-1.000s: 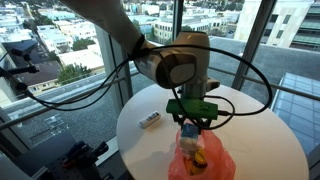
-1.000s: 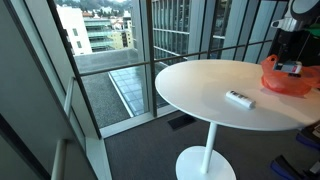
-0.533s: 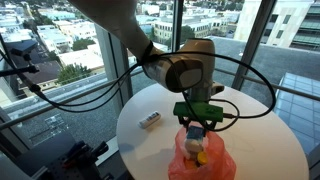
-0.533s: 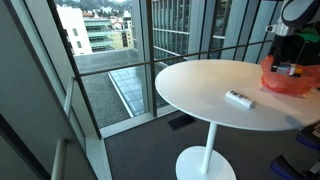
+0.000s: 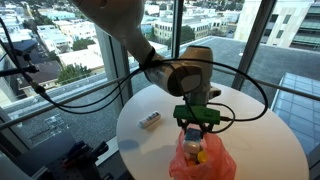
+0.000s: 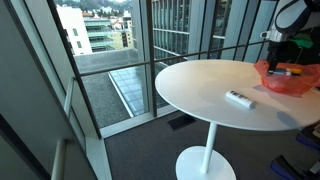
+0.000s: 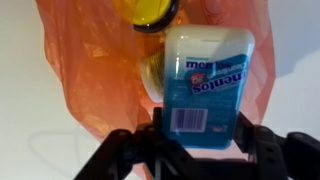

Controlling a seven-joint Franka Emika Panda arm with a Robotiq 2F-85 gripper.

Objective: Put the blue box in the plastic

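The blue box (image 7: 212, 85), a Mentos pack with a barcode, sits between my gripper's (image 7: 203, 150) two black fingers, which are opening. Its far end is over the mouth of the orange plastic bag (image 7: 90, 70). In an exterior view my gripper (image 5: 197, 127) hangs just above the bag (image 5: 210, 162) at the table's near side. The bag also shows at the frame's edge in an exterior view (image 6: 290, 82). A yellow round thing (image 7: 150, 12) and a pale item lie inside the bag.
The bag rests on a round white table (image 5: 262, 140) on a single pedestal, next to floor-to-ceiling windows. A small white object (image 5: 149, 120) lies on the table away from the bag and also shows in an exterior view (image 6: 239, 98). Black cables loop around the arm.
My gripper has moved slightly down and toward the bag with the blue box still in it. The bag and the white object have not moved.
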